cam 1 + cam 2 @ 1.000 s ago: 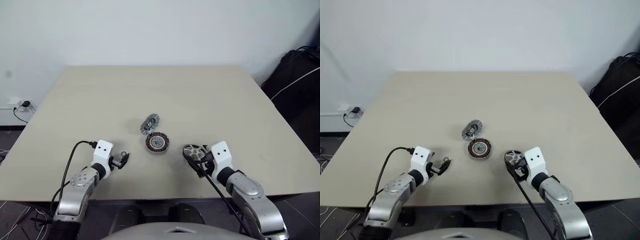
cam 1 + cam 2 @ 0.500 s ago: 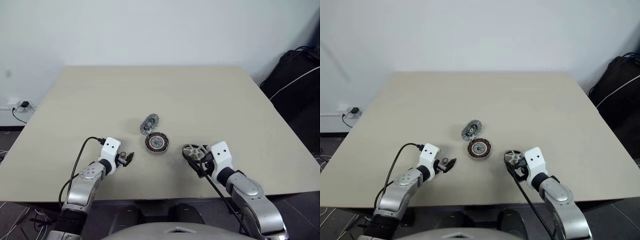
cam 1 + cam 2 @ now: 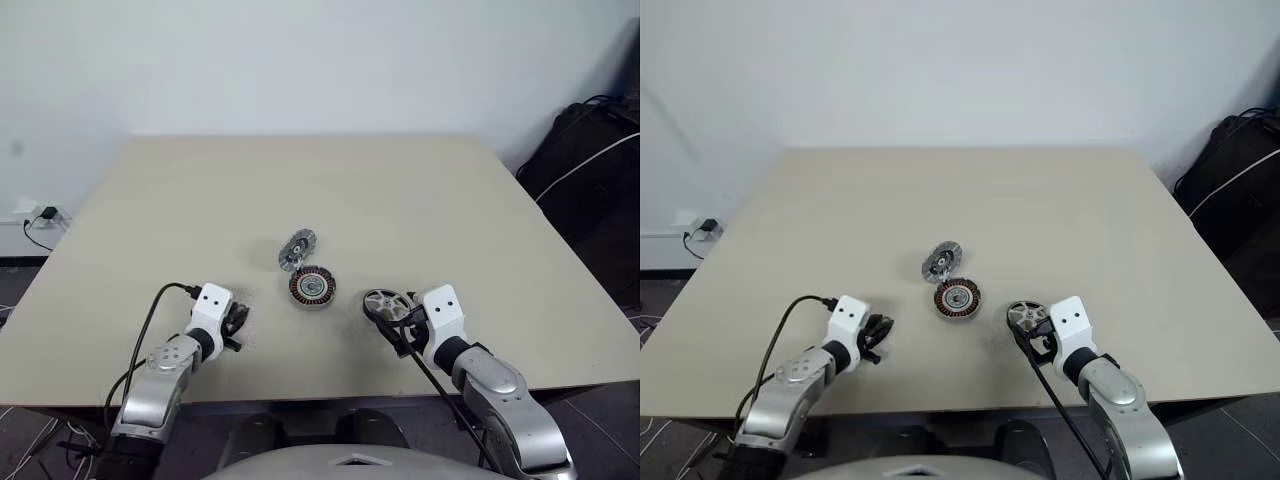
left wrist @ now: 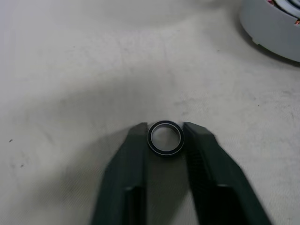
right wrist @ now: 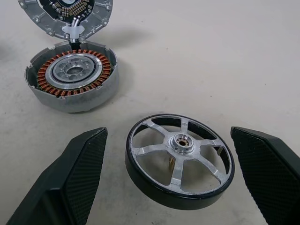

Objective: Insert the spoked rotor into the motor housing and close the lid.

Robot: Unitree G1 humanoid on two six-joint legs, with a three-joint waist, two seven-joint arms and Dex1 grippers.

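Left pincer [image 4: 165,136] I have clamped on small ring [image 4: 165,138]; right pincer [image 5: 180,164] spread wide around spoked rotor [image 5: 180,159] on tabletop [image 3: 400,190].

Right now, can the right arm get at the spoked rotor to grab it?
Probably yes. The spoked rotor lies flat on the table, between the open fingers of the right gripper, with nothing in between. The motor housing sits apart from it and leaves the way free.
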